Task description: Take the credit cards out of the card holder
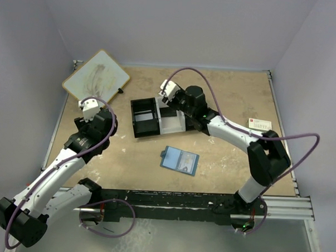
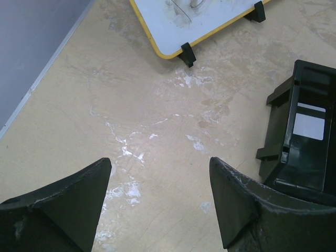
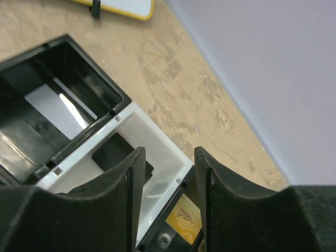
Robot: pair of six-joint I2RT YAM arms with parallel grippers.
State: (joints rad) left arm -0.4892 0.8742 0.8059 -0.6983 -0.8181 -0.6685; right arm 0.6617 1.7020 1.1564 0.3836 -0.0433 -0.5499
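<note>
Right wrist view has the right end effector (image 3: 168,155) hanging over the tray (image 3: 126,113), its jaws partly apart with nothing between them; straight beneath lies a dark card (image 3: 113,152) in the white compartment, and a yellow card (image 3: 184,218) shows in the compartment just past the fingertips. The card holder (image 1: 180,160) lies opened flat on the tabletop (image 1: 228,162), well apart from this end effector, back toward the arm bases; whether a card is left in its pockets is too small to tell. The left end effector (image 2: 160,163) hovers with its jaws wide and empty over bare tabletop, the tray off to its right. Judging by this, the step in hand is the drop into the tray and the return for another card. To do it well, lift straight up so the fingers clear the tray walls, then swing back to the holder and come down low and flat at the pocket's open edge, pinching only the card's exposed rim. The left end effector should likely pin the holder's cover, since so light a wallet may slide or fold shut.
</note>
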